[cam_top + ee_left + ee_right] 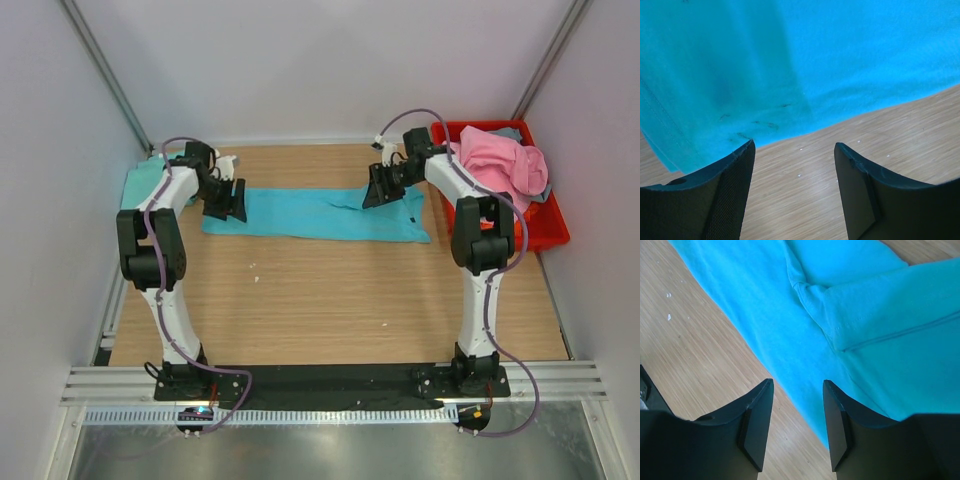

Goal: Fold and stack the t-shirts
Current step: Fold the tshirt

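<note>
Folding so far: turquoise-blue t-shirt (320,215) lies as a long narrow strip near the worktop's (330,310) far edge, with its sleeve turned in. I judge the crosswise folds are not yet done.
Other shirts: mint-green t-shirt (145,180) sits folded at the far-left corner, partly hidden by the arm. Pink t-shirt (500,165) and grey-blue t-shirt (512,132) are heaped in the red bin (550,238) by the right edge. The stack is at the far-left corner.
Left gripper (795,147): jaws parted and empty, over the strip's left end.
Right gripper (797,382): jaws parted less widely and empty, over the sleeve end.
</note>
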